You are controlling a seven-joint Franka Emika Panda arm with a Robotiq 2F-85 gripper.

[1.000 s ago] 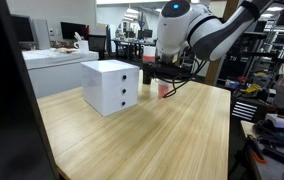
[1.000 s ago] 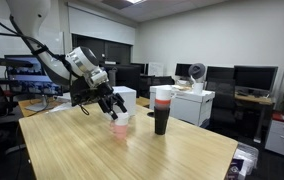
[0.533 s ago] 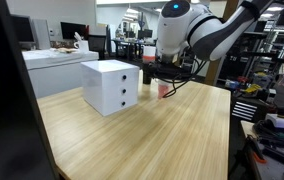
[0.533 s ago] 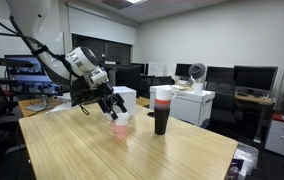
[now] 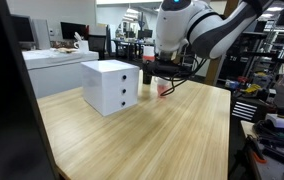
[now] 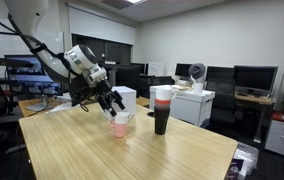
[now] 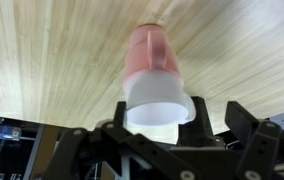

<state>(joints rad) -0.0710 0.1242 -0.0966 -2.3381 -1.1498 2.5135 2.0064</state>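
The arm [image 5: 207,30] is wearing smooth, rounded white shells, with dark grey bands showing at the joints. Black cables [image 6: 32,45] are trailing along it. The pincer [image 6: 112,107] is showing matt black, with blocky, squared fingers [image 7: 244,120].

Pink cup [image 5: 163,91]: partly hidden behind cables in an exterior view. Wrist view: gripper body cut off at the bottom edge, and contact with the cup is unclear. White drawer box [image 6: 127,94], far side: partly hidden.
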